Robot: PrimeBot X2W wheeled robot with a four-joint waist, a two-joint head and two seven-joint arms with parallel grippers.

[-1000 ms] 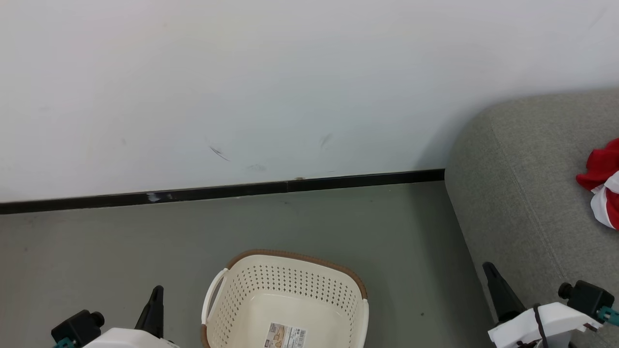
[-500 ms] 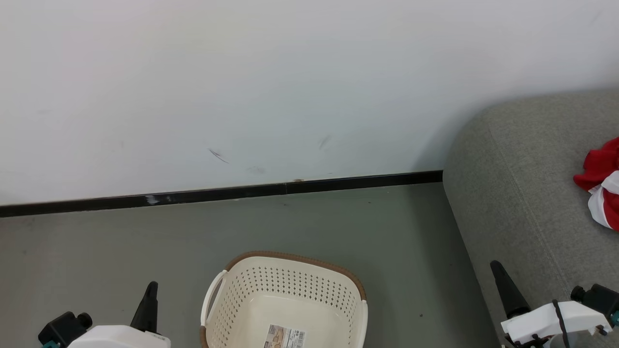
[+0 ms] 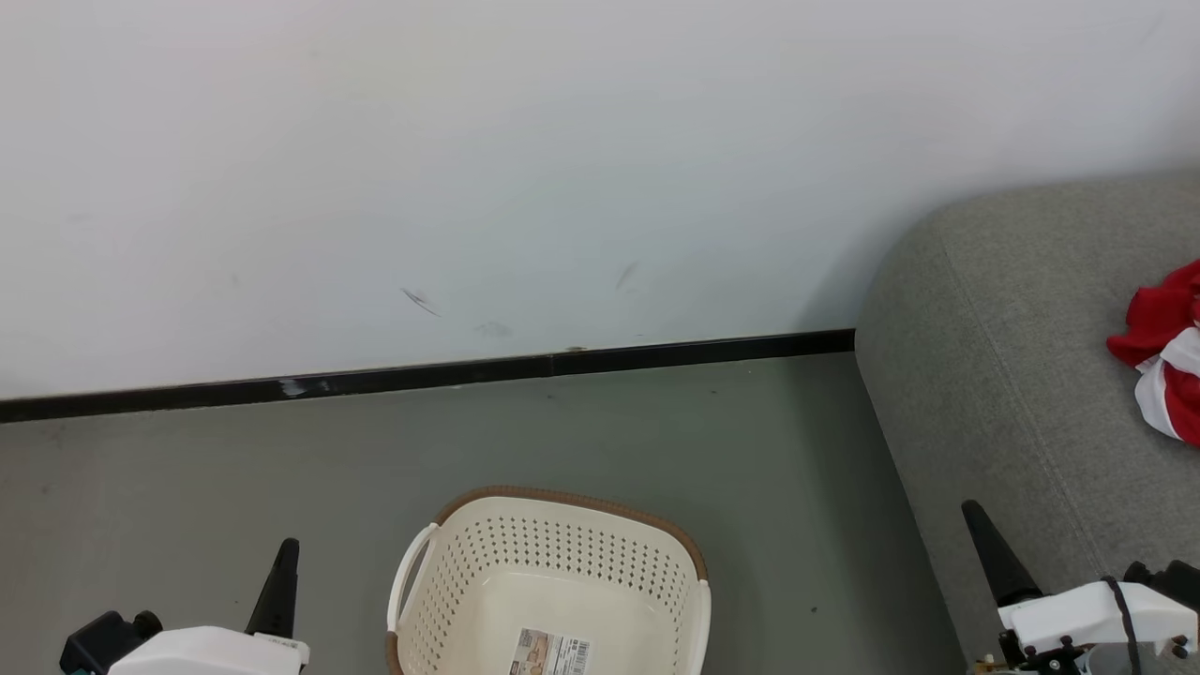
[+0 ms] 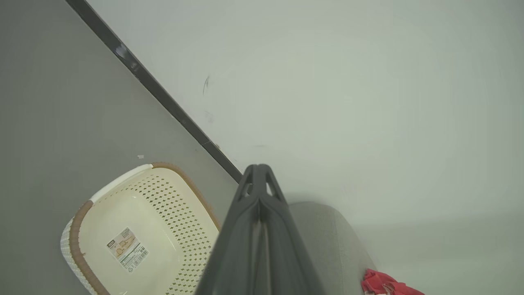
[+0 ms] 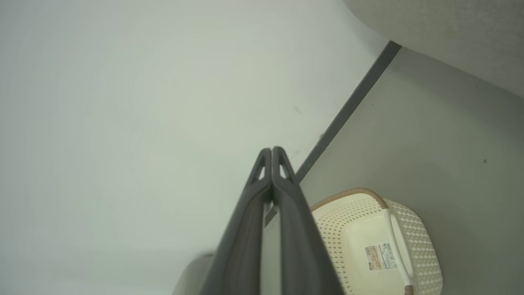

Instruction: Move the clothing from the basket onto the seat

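Now the clothing (image 3: 1162,352) lies on the seat (image 3: 1012,375), a crumpled red heap with white bands at the far right, cut off by the edge of the head view. The seat is a grey upholstered sofa with a rounded corner and a stitched seam, standing against the white wall (image 3: 469,187). The basket (image 3: 562,553) stands on the grey floor (image 3: 234,469) in the near middle, left of the seat and well apart from the clothing. Its cream perforated walls rise to a brown rim, a white handle (image 3: 410,572) shows on its left side, and a printed label (image 3: 551,653) is stuck to its smooth bottom. A black skirting strip (image 3: 422,375) runs along the foot of the wall beyond the basket.

The left tool (image 3: 284,558) is at the near left, over the floor beside the basket and apart from it. Its two dark fingers are pressed together, closed on each other and gripping no fabric; the left wrist view shows the tips meeting. The right tool (image 3: 980,525) is at the near right, against the seat's near left side in the head view, its fingers likewise narrow and tip to tip in the right wrist view. Both tools point away toward the wall, well apart from the clothing.
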